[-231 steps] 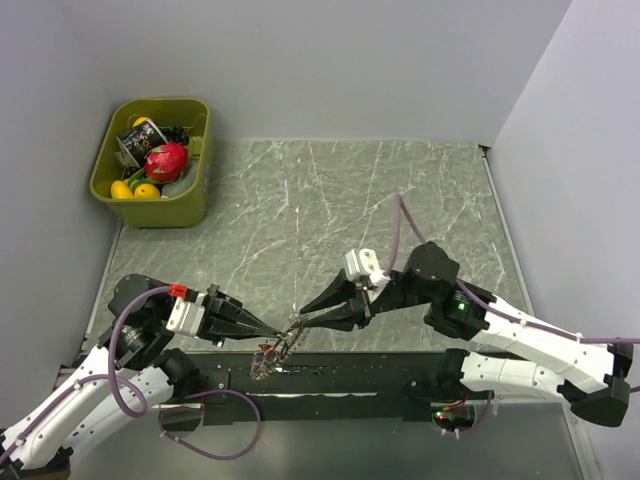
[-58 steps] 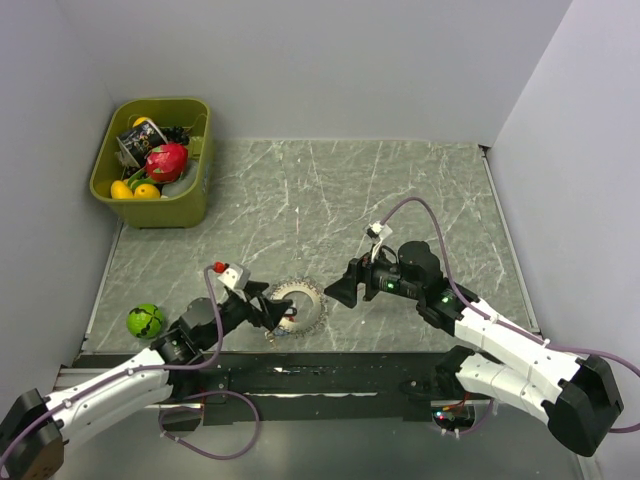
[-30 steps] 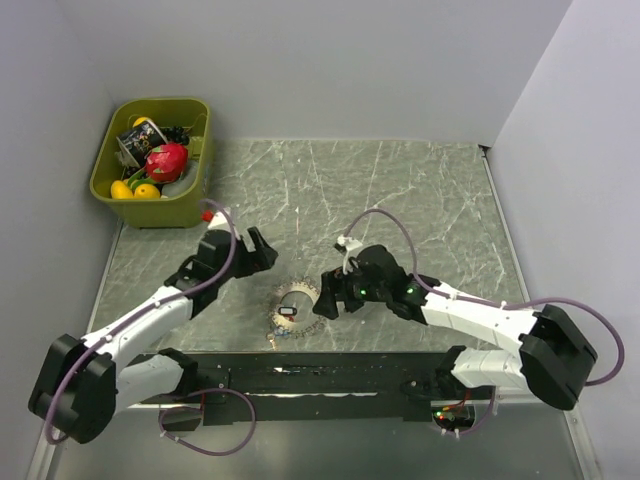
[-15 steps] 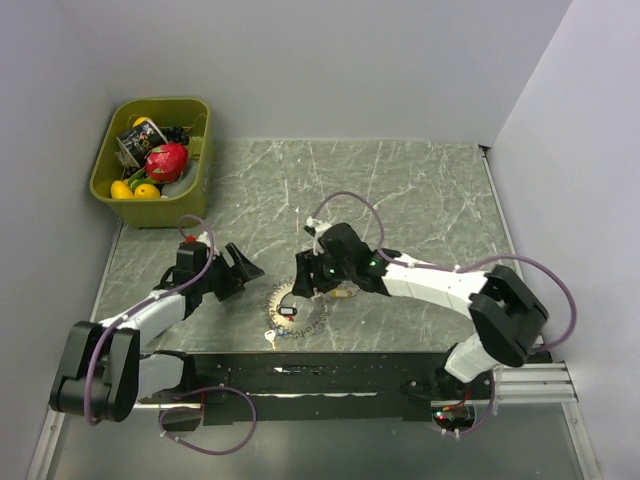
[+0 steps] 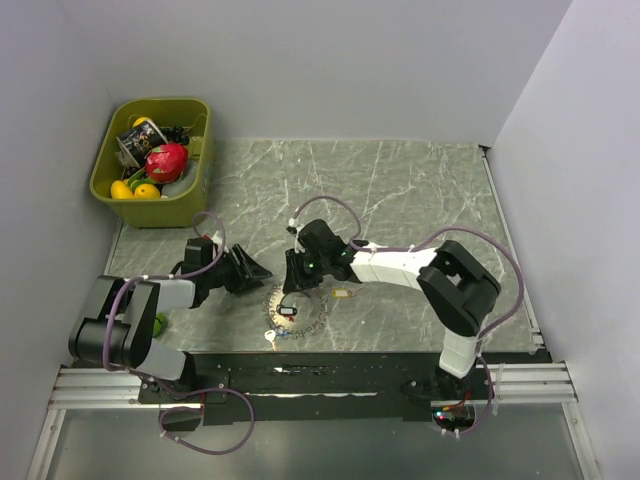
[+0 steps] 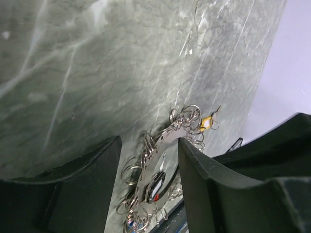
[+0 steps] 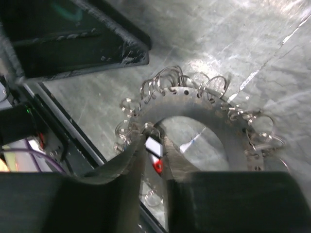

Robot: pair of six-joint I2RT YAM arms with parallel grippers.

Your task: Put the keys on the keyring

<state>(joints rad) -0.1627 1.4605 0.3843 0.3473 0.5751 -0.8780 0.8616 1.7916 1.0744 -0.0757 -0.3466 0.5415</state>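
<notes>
metal keyring [image 5: 297, 311] near table's [image 5: 420, 320] front edge, beside left tool [image 5: 258, 274]

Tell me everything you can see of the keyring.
The keyring is a flat grey metal band, holes round its rim, many carrying a small wire loop. It lies flat on the marble table near the front edge. A small dark-and-white key tag lies inside it. The right gripper hangs over its inner edge; contact unclear.

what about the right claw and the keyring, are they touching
Cannot tell. In the right wrist view the right claw overlaps the keyring, its fingers hiding any gap; the top view shows the same overlap.
</notes>
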